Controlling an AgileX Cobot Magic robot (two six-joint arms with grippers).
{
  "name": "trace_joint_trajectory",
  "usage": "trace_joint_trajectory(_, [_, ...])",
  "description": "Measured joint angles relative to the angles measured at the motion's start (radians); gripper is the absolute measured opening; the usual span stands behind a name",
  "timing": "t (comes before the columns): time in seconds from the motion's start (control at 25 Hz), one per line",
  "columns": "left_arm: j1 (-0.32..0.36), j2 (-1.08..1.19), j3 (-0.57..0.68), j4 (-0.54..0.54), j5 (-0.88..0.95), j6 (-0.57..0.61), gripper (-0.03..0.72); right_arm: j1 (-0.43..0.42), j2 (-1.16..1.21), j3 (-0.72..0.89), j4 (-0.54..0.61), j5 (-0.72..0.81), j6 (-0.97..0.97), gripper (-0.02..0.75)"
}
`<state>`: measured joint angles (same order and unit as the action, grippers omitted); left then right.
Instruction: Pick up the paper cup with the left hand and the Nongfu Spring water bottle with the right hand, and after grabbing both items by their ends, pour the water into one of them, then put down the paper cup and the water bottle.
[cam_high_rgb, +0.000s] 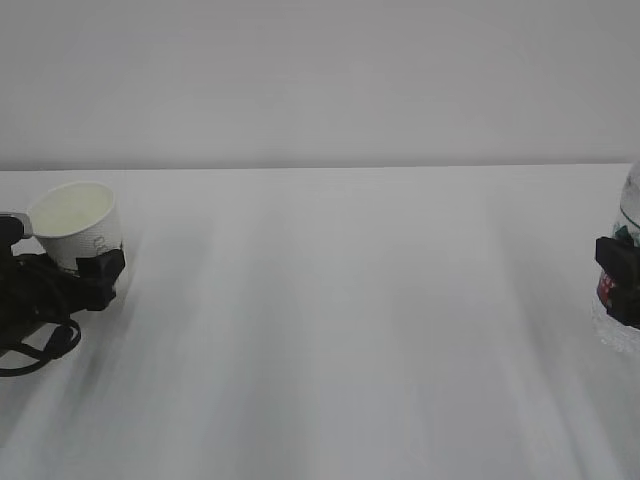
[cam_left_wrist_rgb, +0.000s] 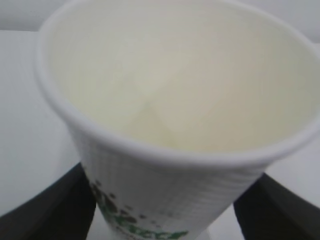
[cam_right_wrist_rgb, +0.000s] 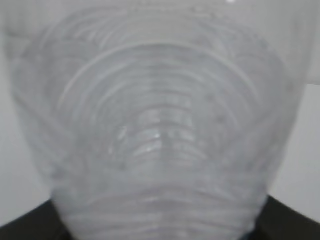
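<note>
My left wrist view looks down into the paper cup (cam_left_wrist_rgb: 175, 100), its cream inside showing; the exterior view shows it, open top included, at the table's (cam_high_rgb: 330, 330) left edge, tilted. My left hand (cam_high_rgb: 95, 272) brackets its lower wall, fingers (cam_left_wrist_rgb: 55, 210) either side; whether they press it I cannot tell. My right hand (cam_high_rgb: 622, 280) clasps the Nongfu Spring water bottle (cam_right_wrist_rgb: 160, 125) at far right.

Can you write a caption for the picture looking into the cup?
Left wrist view: the left hand's gripper flanks a white paper cup with a green logo.
</note>
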<state>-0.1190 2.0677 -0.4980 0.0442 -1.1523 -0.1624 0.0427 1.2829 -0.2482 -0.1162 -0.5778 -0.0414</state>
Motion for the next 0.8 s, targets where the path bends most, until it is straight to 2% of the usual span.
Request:
trace_joint_trajectory(0.08, [0.0, 0.0, 0.0, 0.0, 0.0, 0.0, 0.596, 0.0, 0.0, 0.0, 0.0, 0.0, 0.0, 0.432])
trace_joint_trajectory(0.2, [0.0, 0.0, 0.0, 0.013, 0.0, 0.0, 0.658, 0.0, 0.0, 0.0, 0.0, 0.0, 0.0, 0.432])
trace_joint_trajectory(0.32, [0.0, 0.0, 0.0, 0.017, 0.0, 0.0, 0.685, 0.0, 0.0, 0.0, 0.0, 0.0, 0.0, 0.432])
trace_joint_trajectory(0.8, [0.0, 0.0, 0.0, 0.012, 0.0, 0.0, 0.693, 0.0, 0.0, 0.0, 0.0, 0.0, 0.0, 0.432])
